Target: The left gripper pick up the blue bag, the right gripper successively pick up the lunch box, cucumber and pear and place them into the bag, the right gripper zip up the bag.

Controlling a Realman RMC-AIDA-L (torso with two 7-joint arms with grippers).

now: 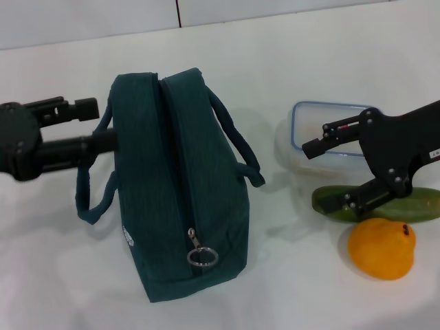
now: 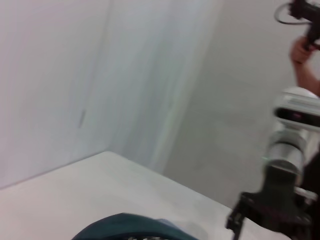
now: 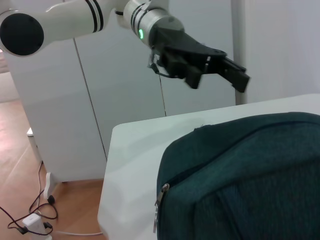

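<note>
Left gripper (image 1: 103,124): fingers apart, apparently straddling a handle of the blue bag (image 1: 179,185); you are closing there first.
Right gripper (image 1: 323,172): open, hovering over lunch box (image 1: 309,117) and cucumber (image 1: 412,206).

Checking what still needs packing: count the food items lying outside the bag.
2. The cucumber lies right of the blue bag, partly behind the right end effector; the pear sits just in front of it. The bag's inside is hidden.

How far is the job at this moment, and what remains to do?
Nothing looks done yet. The lunch box, cucumber and pear lie on the table beside the blue bag. In hand: the left gripper, open, is at the bag's handle, and the right gripper, open, is over the food. Lifting, packing and zipping remain.
</note>
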